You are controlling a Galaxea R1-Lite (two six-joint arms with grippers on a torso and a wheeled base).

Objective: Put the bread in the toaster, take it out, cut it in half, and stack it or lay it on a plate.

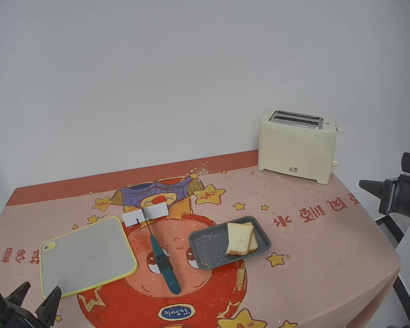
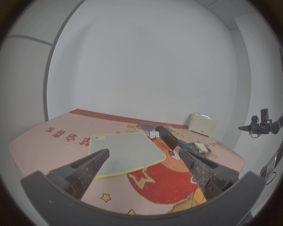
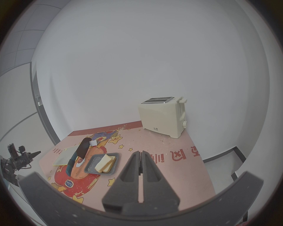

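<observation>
Two bread halves (image 1: 240, 238) lie stacked on the dark grey plate (image 1: 209, 247) in the middle of the table; they also show in the right wrist view as bread (image 3: 105, 163) on the plate (image 3: 90, 166). The cream toaster (image 1: 297, 146) stands at the back right with empty slots. A blue-handled knife (image 1: 165, 264) rests left of the plate, its blade on a white holder (image 1: 145, 214). The grey cutting board (image 1: 86, 255) lies at the left. My left gripper (image 1: 34, 298) hovers open at the table's front left corner. My right gripper (image 3: 141, 161) is shut, off the table's right edge.
Crumbs are scattered over the patterned pink tablecloth (image 1: 316, 238), mostly near the toaster and the back edge. A plain white wall rises close behind the table. The cloth's front centre and right side hold nothing.
</observation>
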